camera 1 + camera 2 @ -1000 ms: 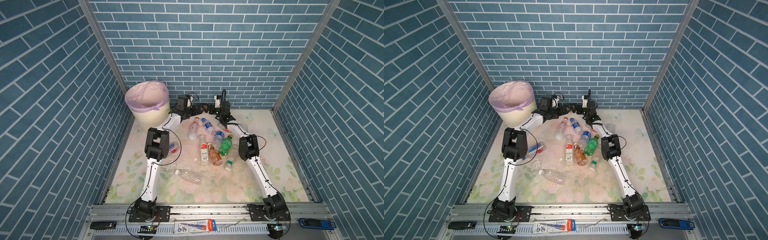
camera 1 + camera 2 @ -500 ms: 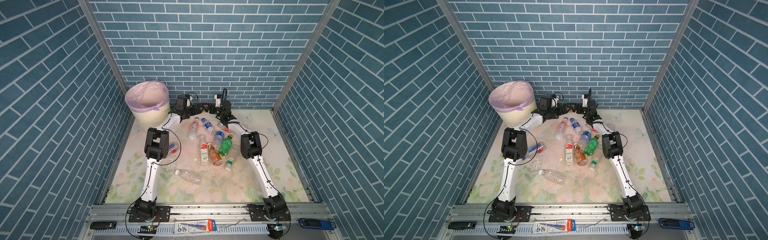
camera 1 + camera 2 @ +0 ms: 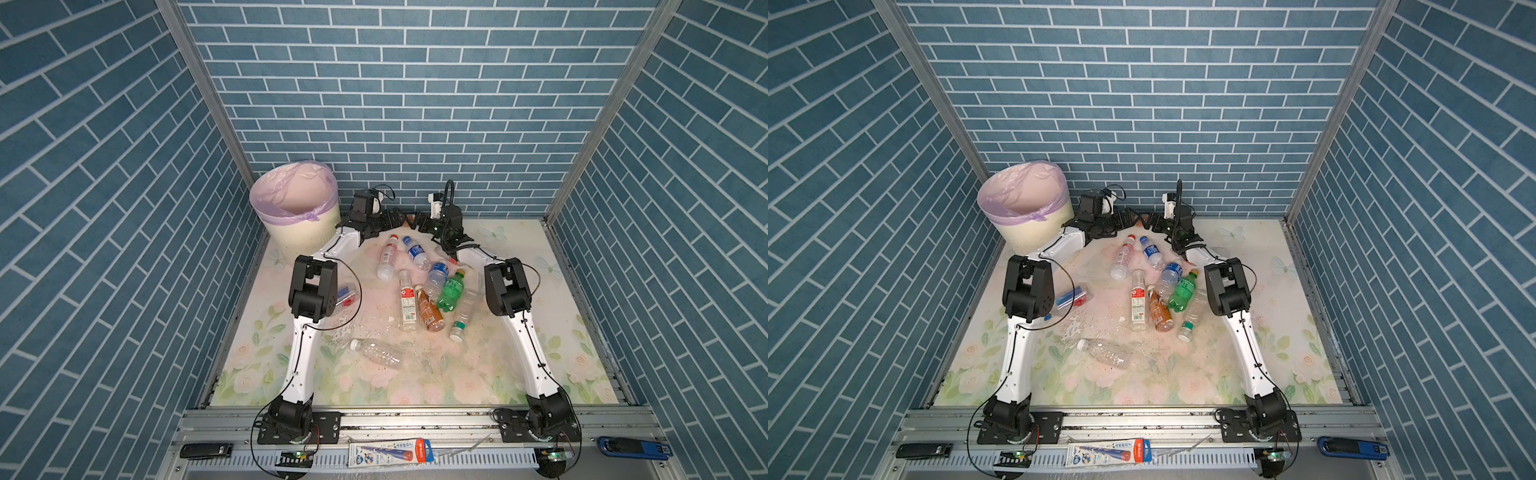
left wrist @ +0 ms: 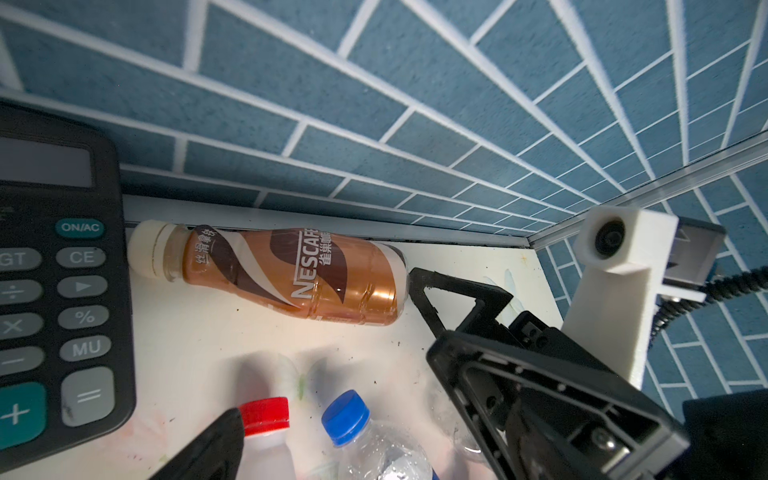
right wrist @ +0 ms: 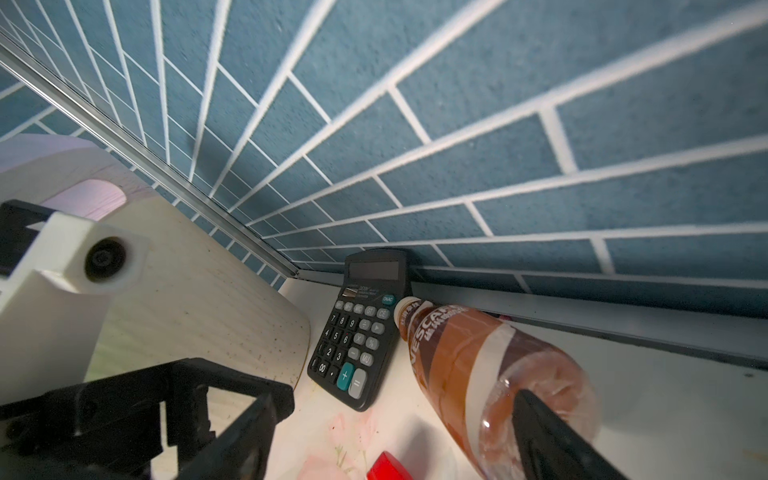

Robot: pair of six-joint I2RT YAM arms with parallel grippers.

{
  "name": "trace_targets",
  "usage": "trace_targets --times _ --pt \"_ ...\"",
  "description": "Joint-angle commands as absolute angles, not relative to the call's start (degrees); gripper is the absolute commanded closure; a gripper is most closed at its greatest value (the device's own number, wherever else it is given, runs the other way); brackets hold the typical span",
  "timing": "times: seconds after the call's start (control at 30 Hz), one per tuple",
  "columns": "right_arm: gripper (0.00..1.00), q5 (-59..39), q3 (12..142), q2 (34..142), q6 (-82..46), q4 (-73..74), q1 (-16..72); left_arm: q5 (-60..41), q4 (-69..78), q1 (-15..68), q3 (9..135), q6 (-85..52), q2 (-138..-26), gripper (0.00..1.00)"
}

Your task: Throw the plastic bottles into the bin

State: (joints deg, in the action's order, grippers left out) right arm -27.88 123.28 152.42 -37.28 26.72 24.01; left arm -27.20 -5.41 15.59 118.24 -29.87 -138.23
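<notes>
Both arms reach to the back wall, tips nearly meeting. Between them a brown Nescafé bottle (image 4: 291,274) lies on its side along the foot of the wall, its cap just beside a black calculator (image 4: 54,270).

The left gripper (image 3: 392,218) has its jaws spread wide with nothing in them. Its wrist view catches both of its fingers (image 4: 203,449) at the frame edge, one next to a red-capped bottle (image 3: 386,259).

The right gripper (image 3: 422,221) also has its jaws apart and nothing clamped. One finger (image 4: 428,286) has its tip touching the Nescafé bottle's base, and in its own wrist view that finger (image 5: 552,440) sits across the bottle's bottom end.

The rest of the plastic bottles (image 3: 409,299) lie loose on the floral table (image 3: 478,374):
- The red-capped one and a blue-labelled bottle (image 3: 415,251) lie nearest the grippers.
- A green bottle (image 3: 451,293) and an amber bottle (image 3: 430,311) are bunched in the middle cluster.
- A clear bottle (image 3: 376,352) lies on its own nearer the front.
- One more bottle (image 3: 347,295) is half hidden behind the left arm's elbow.

The bin (image 3: 305,235) stands upright in the back left corner — lilac liner over the rim, just beside the left arm. Every bottle I can see is on the table, outside the bin.
</notes>
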Motion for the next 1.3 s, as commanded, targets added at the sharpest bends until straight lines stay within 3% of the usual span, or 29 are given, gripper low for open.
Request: trace_targets --times 0.0,0.67,0.97,1.27 --pt "0.11 -28.74 120.6 148.47 -39.03 30.7 24.46 -26.89 -4.81 15.03 117.63 -29.97 -137.73 0.01" --pt "0.1 -27.21 117.33 144.32 -35.41 26.9 23.14 -26.72 -5.1 14.68 117.31 -29.88 -137.4 0.01" --pt "0.08 -29.15 139.19 155.79 -27.32 6.8 22.56 -26.59 -5.06 14.68 116.99 -29.99 -136.94 0.01" --pt "0.05 -28.2 151.58 164.31 -25.09 1.42 22.23 -25.45 -1.91 14.59 113.31 -30.03 -134.64 0.01"
